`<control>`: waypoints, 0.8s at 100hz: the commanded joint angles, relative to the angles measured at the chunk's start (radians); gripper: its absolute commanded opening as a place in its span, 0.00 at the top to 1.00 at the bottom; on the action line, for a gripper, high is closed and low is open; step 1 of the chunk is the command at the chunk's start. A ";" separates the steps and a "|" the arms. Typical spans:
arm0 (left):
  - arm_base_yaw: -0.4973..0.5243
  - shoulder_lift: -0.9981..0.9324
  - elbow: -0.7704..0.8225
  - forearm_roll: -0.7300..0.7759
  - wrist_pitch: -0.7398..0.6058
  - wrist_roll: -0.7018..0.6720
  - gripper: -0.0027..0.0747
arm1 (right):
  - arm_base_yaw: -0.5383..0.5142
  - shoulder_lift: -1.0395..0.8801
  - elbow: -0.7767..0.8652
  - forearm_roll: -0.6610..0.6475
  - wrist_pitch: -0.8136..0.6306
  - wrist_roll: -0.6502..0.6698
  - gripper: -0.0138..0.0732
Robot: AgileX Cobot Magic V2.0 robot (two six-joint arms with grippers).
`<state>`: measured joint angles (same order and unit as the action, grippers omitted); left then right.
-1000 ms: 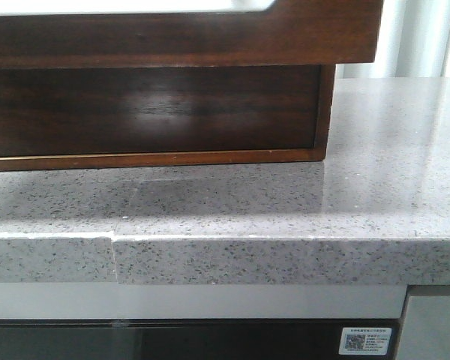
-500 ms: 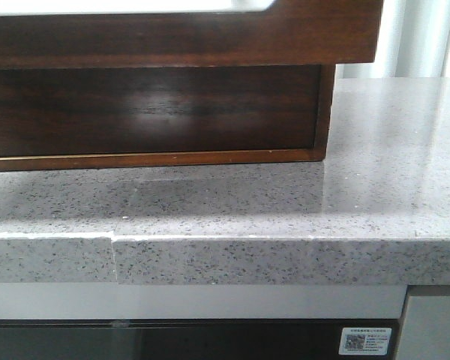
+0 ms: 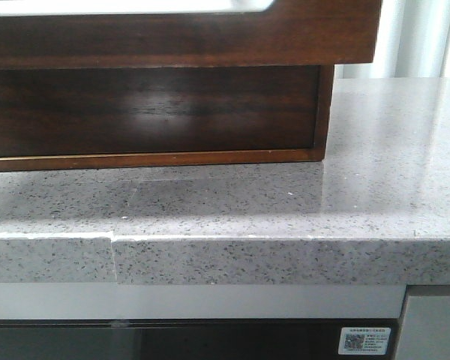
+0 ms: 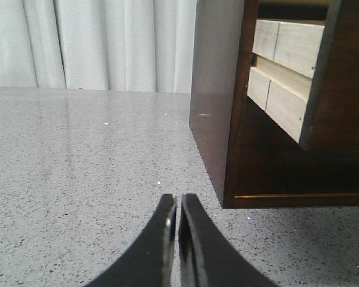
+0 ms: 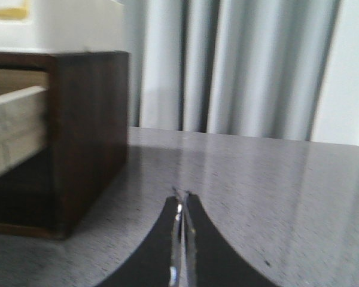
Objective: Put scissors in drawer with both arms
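Observation:
The drawer (image 3: 180,37) is the wide glossy dark brown front across the top of the front view, with a white cut-out (image 3: 135,6) on its top edge. It stands pulled out of the dark wooden cabinet (image 3: 150,112). Its pale wooden side shows in the left wrist view (image 4: 284,78) and in the right wrist view (image 5: 15,128). My left gripper (image 4: 179,200) is shut and empty, low over the counter beside the cabinet's corner. My right gripper (image 5: 183,197) is shut and empty on the cabinet's other side. No scissors are in view. Neither gripper shows in the front view.
The cabinet stands on a grey speckled stone counter (image 3: 285,202) with a thick front edge (image 3: 285,259). White curtains (image 4: 107,42) hang behind the counter, also seen in the right wrist view (image 5: 245,66). A dark appliance front with a QR label (image 3: 366,341) sits below.

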<state>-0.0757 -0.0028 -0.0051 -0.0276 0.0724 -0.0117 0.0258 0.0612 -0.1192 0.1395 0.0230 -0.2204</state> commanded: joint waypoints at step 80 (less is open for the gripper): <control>0.002 -0.032 0.037 -0.002 -0.072 -0.008 0.99 | -0.024 -0.093 0.145 -0.217 -0.168 0.261 0.92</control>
<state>-0.0757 -0.0028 -0.0051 -0.0276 0.0743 -0.0117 0.0053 -0.0108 0.0103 -0.0341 -0.0287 -0.0096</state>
